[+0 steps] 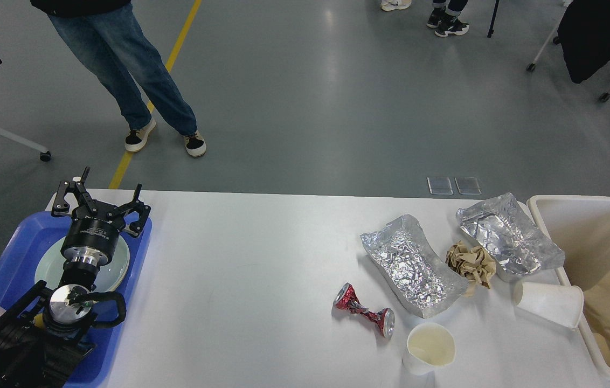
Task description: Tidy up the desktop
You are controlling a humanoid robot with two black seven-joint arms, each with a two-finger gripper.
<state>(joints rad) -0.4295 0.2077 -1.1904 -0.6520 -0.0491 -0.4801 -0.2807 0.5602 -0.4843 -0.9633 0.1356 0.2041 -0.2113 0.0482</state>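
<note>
The desktop [240, 280] is a wide, smooth white top with rounded corners.
</note>
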